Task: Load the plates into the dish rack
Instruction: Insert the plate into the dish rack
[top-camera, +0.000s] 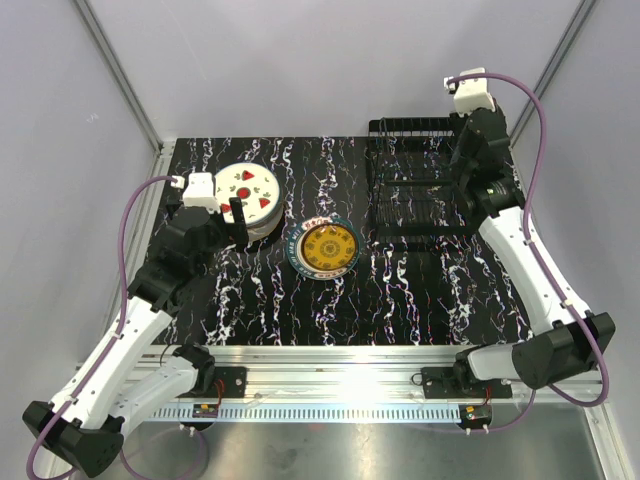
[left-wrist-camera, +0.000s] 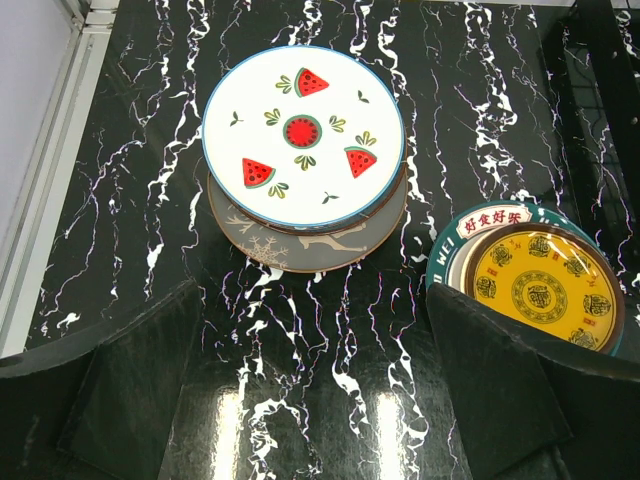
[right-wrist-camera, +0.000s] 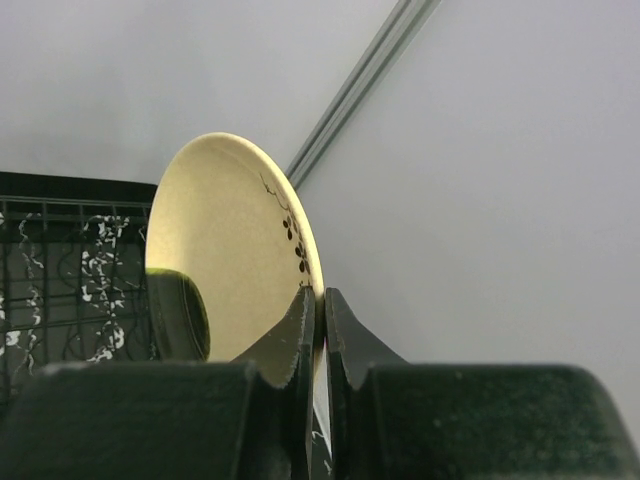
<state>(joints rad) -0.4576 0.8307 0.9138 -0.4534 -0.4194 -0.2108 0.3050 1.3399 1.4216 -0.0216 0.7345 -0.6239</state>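
Right gripper (right-wrist-camera: 320, 300), seen from my right wrist camera: its two black fingers (right-wrist-camera: 296, 345) are pressed almost together, clamped on the rim of a cream plate (right-wrist-camera: 235, 240). I see this plate held upright, with small dark flower marks near its edge. The black wire dish rack (right-wrist-camera: 60, 240) lies behind and below it at the left of that view. From the top camera, the right arm reaches over the far right part of the rack, which stands on the right half of the black marbled table (top-camera: 420, 290).

Left gripper (left-wrist-camera: 310, 300): jaws spread wide, holding nothing, hovering over bare table on the near side of a stack of plates. A watermelon plate (left-wrist-camera: 300, 135) tops this stack and a grey plate (left-wrist-camera: 300, 245) with a pale branch pattern shows beneath it. To the right of the stack, apart from it, a yellow-centred plate (left-wrist-camera: 540, 285) rests on a teal-rimmed plate (left-wrist-camera: 470, 225) bearing a red banner. One left finger partly hides this pair.
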